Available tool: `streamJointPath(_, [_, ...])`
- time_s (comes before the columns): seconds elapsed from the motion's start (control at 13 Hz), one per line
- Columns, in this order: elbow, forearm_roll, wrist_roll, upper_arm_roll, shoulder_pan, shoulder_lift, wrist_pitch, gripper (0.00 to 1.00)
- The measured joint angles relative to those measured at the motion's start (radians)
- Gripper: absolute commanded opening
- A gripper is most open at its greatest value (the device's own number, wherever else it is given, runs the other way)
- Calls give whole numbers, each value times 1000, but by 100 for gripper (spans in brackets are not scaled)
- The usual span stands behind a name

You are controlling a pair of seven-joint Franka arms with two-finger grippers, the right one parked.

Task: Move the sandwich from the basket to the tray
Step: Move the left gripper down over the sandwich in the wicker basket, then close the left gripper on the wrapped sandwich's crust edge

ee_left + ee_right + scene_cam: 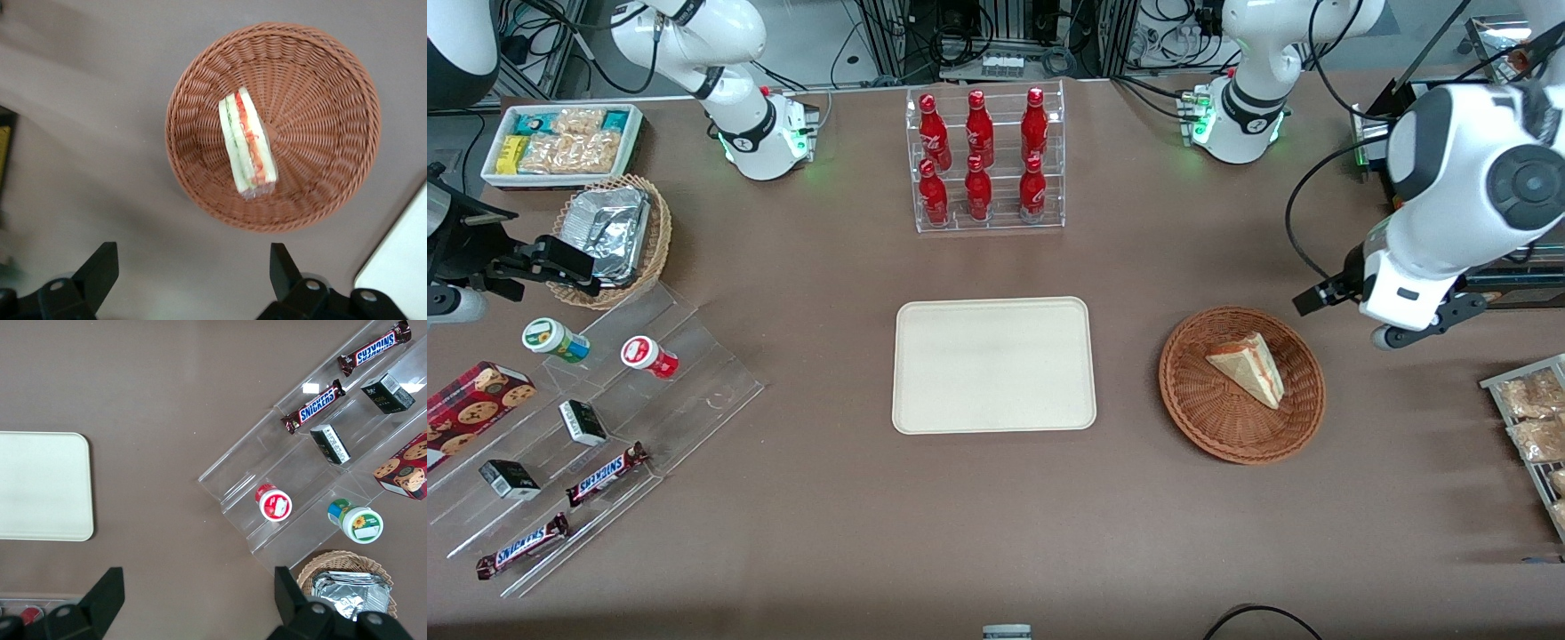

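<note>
The sandwich [1249, 366] [248, 143], a pale bread wedge with red and green filling on its cut edge, lies in the reddish-brown wicker basket [1200, 418] [333, 100]. The cream-white tray [993, 364] [400, 260] sits flat beside the basket, toward the parked arm's end, with nothing on it. My left gripper [193, 257] [1392, 311] hovers above bare table just outside the basket's rim, toward the working arm's end. It is open, its fingers spread wide with nothing between them.
A clear rack of red bottles [985, 160] stands farther from the front camera than the tray. At the parked arm's end are a tan basket with foil containers [609, 236], a white snack box [560, 142] and acrylic steps with snacks [605, 427]. Packets on a rack [1534, 427] lie at the working arm's end.
</note>
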Motion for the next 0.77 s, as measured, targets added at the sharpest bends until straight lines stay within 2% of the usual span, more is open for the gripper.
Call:
streamJointPath(0.38, [-46, 0, -268, -62, -4, 109, 167, 100])
streamJointPath(0.77, [-46, 7, -282, -88, -4, 203, 234, 100])
